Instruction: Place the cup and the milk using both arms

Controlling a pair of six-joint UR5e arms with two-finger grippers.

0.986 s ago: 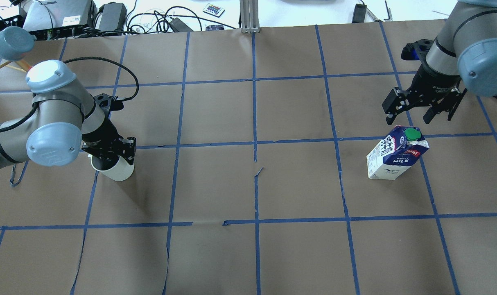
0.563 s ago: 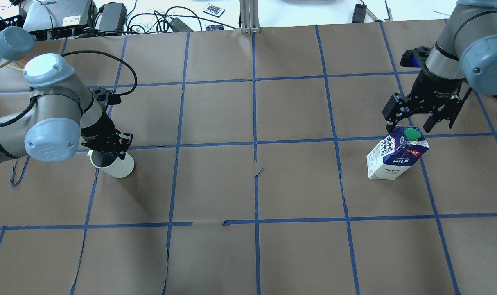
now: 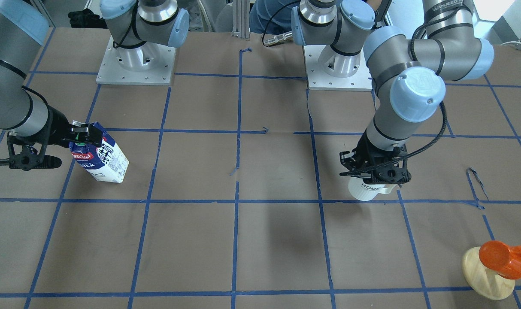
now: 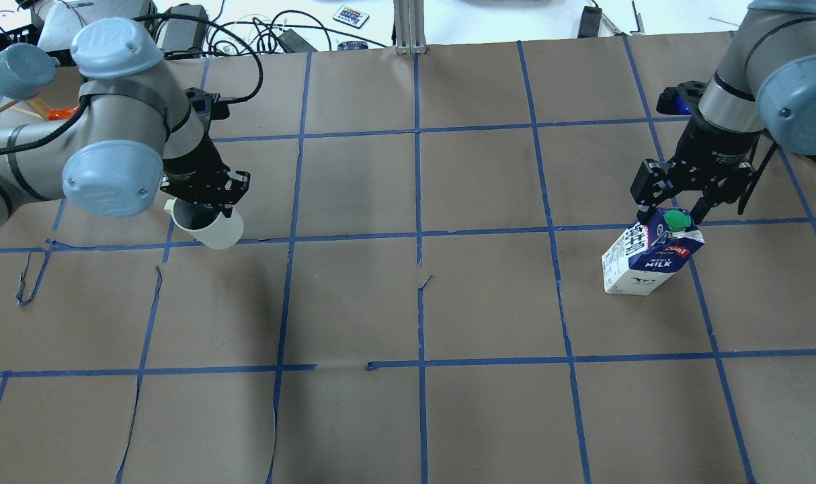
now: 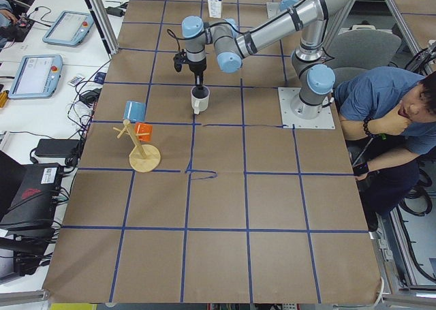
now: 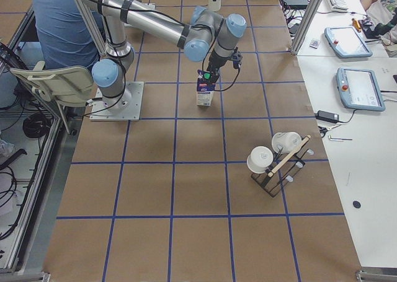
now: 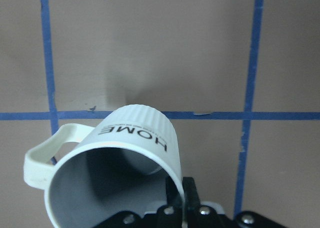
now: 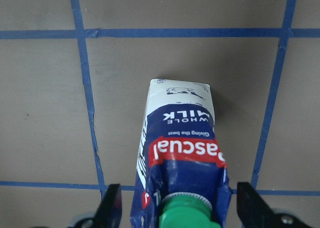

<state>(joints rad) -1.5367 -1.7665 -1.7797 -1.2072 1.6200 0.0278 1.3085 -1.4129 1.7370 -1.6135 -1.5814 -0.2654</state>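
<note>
Vertically, left pincer (image 4: 210,210) pinches cup (image 4: 221,232) rim.

My left arm (image 4: 122,114) and right arm (image 4: 751,74) were grey-silver tubes with light-blue joint caps (image 3: 417,92), logo embossed. A black cable (image 3: 445,124) ran down the left one. Left hand (image 4: 206,205) and right hand (image 4: 671,214) were black, two-finger. Bases sat on screwed silver plates (image 3: 114,77).

Brown-papered table (image 4: 488,417), blue tape grid (image 4: 418,168) (paper torn in places), with upright milk (image 4: 643,259), wooden mug stand (image 3: 483,272)
</note>
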